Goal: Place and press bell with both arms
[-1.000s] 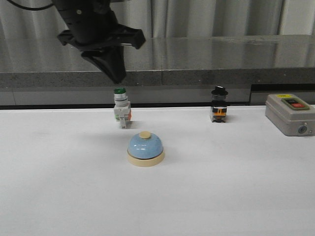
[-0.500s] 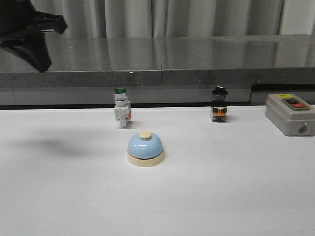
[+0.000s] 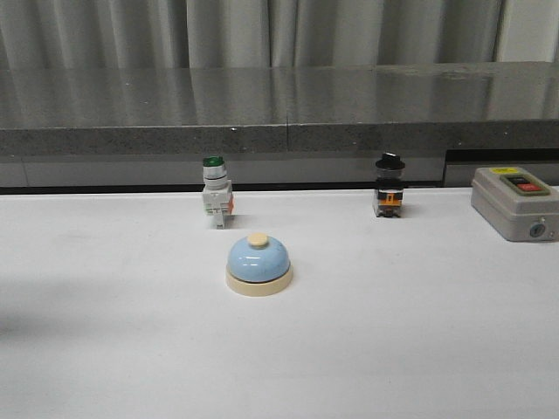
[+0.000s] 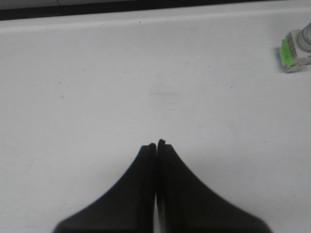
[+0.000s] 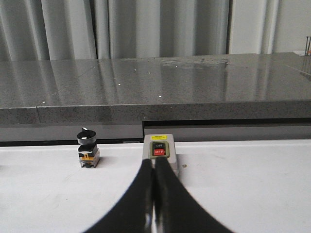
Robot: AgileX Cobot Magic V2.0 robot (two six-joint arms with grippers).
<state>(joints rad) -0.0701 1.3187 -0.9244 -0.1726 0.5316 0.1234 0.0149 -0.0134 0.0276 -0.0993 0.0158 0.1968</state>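
Note:
The light-blue bell [image 3: 258, 264] with cream base and cream button stands upright on the white table [image 3: 105, 349], near the middle, in the front view. No arm shows in the front view. My left gripper [image 4: 156, 144] is shut and empty above bare table; the bell is out of its view. My right gripper [image 5: 154, 160] is shut and empty, its tips in front of the grey box [image 5: 160, 148]; the bell is out of its view.
A green-capped white push-button switch [image 3: 215, 191] stands behind the bell and shows in the left wrist view [image 4: 297, 46]. A black knob switch [image 3: 389, 186] [image 5: 87, 147] stands at the back right. The grey box [image 3: 515, 202] with red button sits at the far right. A grey stone ledge [image 3: 288, 113] runs behind the table.
The left arm, high above the green-capped switch a second ago, has moved left and out of the front view. The bell and the switches have not moved.

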